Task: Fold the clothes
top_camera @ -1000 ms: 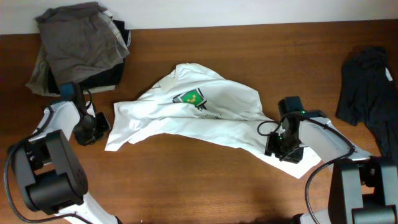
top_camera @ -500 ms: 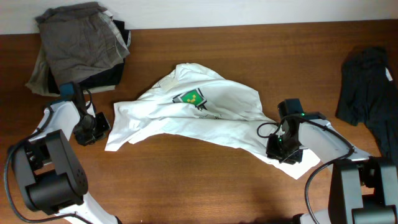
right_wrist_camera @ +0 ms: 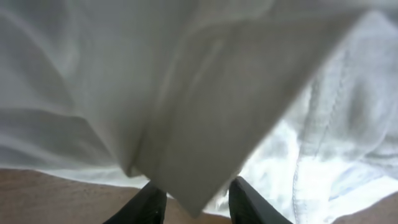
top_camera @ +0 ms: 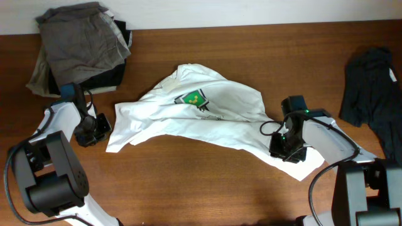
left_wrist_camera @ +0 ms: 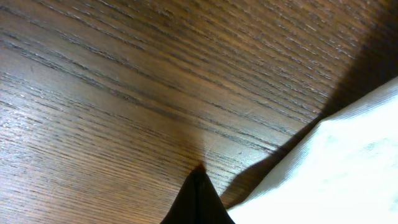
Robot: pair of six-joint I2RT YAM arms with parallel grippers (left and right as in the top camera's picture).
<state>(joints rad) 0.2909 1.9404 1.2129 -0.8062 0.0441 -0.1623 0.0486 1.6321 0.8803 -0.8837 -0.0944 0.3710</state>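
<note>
T-shirt point(top_camera: 201, 113) on worktop point(top_camera: 207, 188) | right gripper point(right_wrist_camera: 198, 194) closing around fold at its 4 o'clock corner | left gripper point(top_camera: 90, 132) closed, empty, just off 9 o'clock edge

Both arms are bent and low, wrists turned downward. The left gripper point(top_camera: 92, 130) has its jaws pressed together into one dark tip. The right gripper point(top_camera: 287, 149) also points down, its fingers point(right_wrist_camera: 153, 203) partly apart and closing around a fold of the white T-shirt point(right_wrist_camera: 205, 118).
</note>
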